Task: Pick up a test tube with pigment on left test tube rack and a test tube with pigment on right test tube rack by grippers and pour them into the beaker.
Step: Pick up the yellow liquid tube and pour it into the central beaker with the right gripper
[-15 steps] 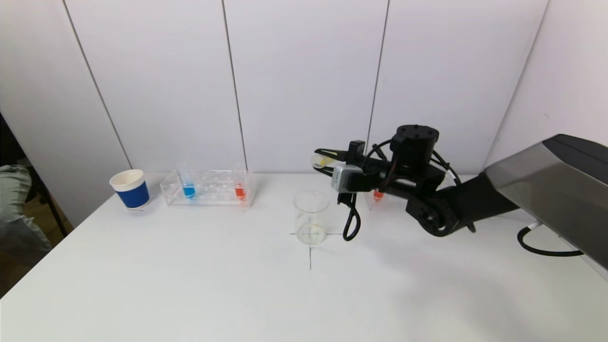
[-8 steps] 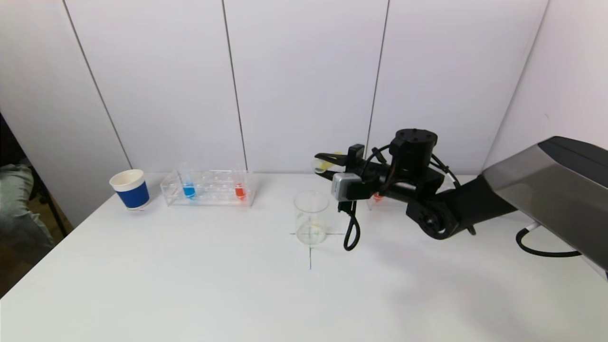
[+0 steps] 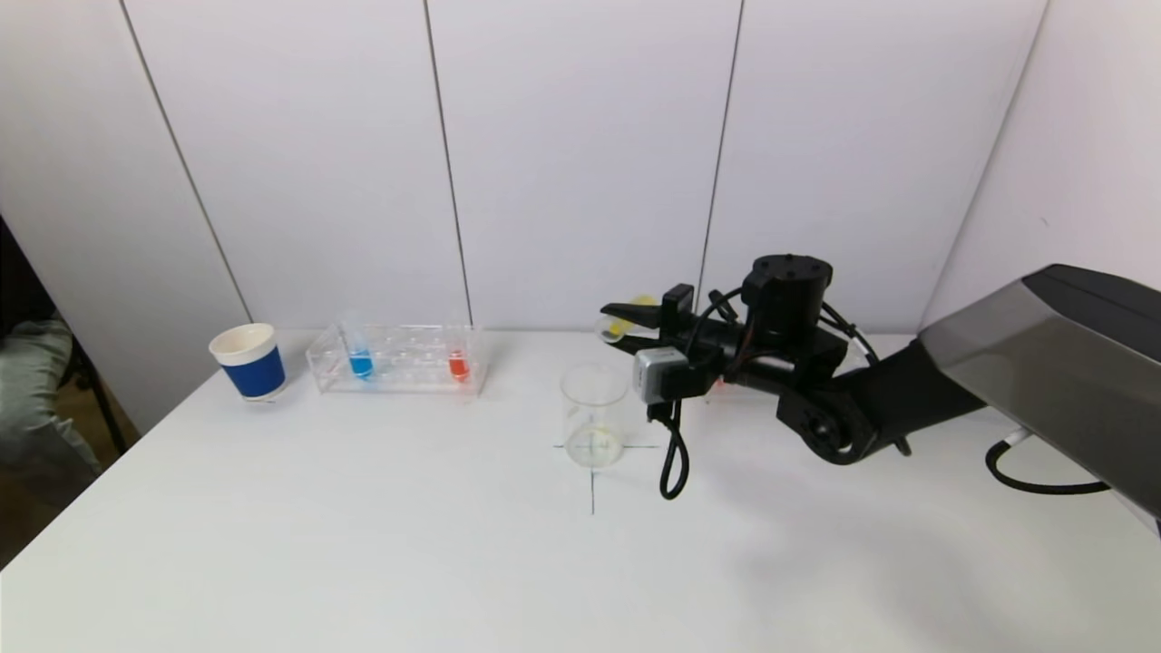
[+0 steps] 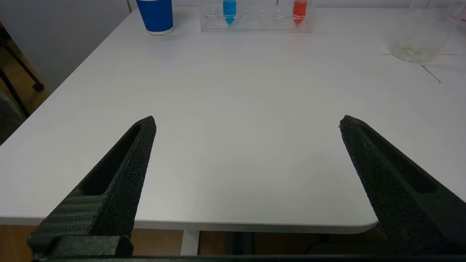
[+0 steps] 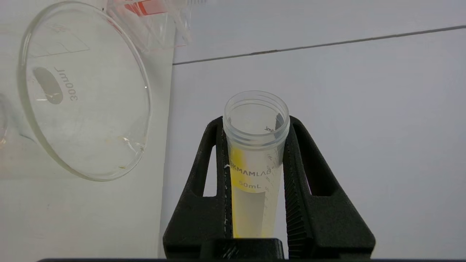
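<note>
My right gripper (image 3: 624,325) is shut on a clear test tube (image 5: 255,160) holding yellow pigment. The tube lies nearly level, just above and behind the glass beaker (image 3: 594,415), with its open mouth towards the beaker's side. A thin pale yellowish film covers the beaker's bottom. The left rack (image 3: 399,358) holds a blue tube (image 3: 360,363) and a red tube (image 3: 458,365). In the right wrist view the right rack (image 5: 156,29) shows a red tube (image 5: 140,7); my right arm hides it in the head view. My left gripper (image 4: 247,120) hangs open and empty over the table's near edge.
A blue paper cup (image 3: 249,361) stands left of the left rack. A black cable loop (image 3: 671,462) dangles from my right wrist beside the beaker. A cross (image 3: 592,490) is drawn on the table under the beaker. The wall is close behind the racks.
My right wrist has rolled with the tube still held, and its grey camera box has swung lower. The cable loop has dropped a little. The left gripper has not moved.
</note>
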`<state>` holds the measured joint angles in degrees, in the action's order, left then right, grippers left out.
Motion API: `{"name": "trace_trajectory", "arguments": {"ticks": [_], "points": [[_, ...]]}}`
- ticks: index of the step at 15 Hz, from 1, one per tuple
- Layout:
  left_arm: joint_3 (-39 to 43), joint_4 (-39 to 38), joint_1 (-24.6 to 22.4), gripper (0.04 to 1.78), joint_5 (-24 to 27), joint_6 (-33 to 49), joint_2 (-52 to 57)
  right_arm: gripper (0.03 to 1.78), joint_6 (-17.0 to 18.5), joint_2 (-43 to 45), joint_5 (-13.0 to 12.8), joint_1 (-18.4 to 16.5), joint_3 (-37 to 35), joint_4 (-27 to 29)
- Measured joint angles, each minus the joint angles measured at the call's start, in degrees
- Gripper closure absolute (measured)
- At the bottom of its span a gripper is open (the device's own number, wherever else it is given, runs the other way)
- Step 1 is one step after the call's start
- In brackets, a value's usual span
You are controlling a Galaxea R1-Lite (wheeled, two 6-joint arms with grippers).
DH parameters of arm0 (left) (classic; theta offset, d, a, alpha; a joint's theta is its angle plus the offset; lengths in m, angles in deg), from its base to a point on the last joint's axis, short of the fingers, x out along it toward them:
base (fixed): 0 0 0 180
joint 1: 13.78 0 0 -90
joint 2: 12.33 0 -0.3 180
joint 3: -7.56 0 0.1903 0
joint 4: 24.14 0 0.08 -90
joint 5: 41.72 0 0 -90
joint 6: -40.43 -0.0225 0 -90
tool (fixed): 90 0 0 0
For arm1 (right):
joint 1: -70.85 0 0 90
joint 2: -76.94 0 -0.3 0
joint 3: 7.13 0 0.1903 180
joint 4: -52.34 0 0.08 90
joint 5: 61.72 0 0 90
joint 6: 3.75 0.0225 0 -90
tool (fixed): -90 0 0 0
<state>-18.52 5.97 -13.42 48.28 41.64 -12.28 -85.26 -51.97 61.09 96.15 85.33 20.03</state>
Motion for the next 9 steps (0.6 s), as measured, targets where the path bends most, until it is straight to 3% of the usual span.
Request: {"name": "trace_trajectory", "arguments": {"ticks": [9], "points": [[0.0,0.0,0.0,0.06,0.0,0.0,0.0,1.35,-6.0,0.3,0.9,0.1,-0.9,0.8]]}}
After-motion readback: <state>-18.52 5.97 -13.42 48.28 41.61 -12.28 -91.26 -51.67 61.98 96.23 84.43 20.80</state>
